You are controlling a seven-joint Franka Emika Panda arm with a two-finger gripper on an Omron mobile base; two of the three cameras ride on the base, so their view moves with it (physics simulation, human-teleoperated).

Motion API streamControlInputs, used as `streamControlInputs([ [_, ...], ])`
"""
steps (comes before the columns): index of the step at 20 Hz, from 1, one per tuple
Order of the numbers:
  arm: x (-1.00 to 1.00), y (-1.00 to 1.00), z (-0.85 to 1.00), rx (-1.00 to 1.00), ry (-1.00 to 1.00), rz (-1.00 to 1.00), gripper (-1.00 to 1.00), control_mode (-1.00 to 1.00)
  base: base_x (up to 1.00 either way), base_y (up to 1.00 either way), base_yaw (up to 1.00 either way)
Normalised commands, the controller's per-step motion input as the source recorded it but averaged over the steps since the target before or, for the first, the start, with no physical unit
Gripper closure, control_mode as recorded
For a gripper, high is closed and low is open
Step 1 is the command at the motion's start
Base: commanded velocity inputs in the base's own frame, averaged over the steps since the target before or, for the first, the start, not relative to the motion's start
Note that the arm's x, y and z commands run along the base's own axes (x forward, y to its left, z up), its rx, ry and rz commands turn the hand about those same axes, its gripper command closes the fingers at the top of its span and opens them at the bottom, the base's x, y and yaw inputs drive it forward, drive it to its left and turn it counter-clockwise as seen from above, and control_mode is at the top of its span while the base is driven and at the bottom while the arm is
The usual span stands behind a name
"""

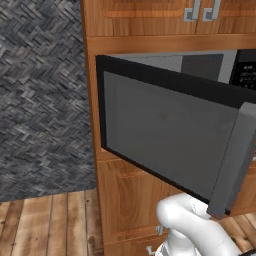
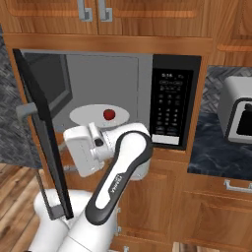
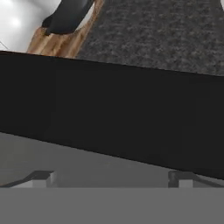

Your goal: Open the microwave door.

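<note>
Door (image 1: pixel 165 135) stands swung wide from the microwave (image 2: pixel 147 98), its inner face directly ahead of my fingers (image 3: pixel 43 178). They are spread apart, gripping nothing.

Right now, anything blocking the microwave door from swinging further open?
Nothing visible does. The microwave door already stands well out from the microwave, hinged at its left. The claw sits close against the door's inner face, wood floor below it.
</note>
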Motion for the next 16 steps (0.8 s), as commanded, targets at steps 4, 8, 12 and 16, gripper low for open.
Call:
streamControlInputs([
  [4, -0.74, 0.62, -0.22, 0.06, -0.47, 0.30, -1.00, -1.00, 0.00, 0.00, 0.00],
  [8, -0.84, 0.95, -0.15, 0.02, -0.45, 0.16, -1.00, -1.00, 0.00, 0.00, 0.00],
  [12, -0.41, 1.00, -0.03, 0.00, -0.25, 0.01, -1.00, -1.00, 0.00, 0.00, 0.00],
  [16, 0.04, 1.00, -0.04, 0.01, -0.08, 0.00, -1.00, -1.00, 0.00, 0.00, 0.00],
])
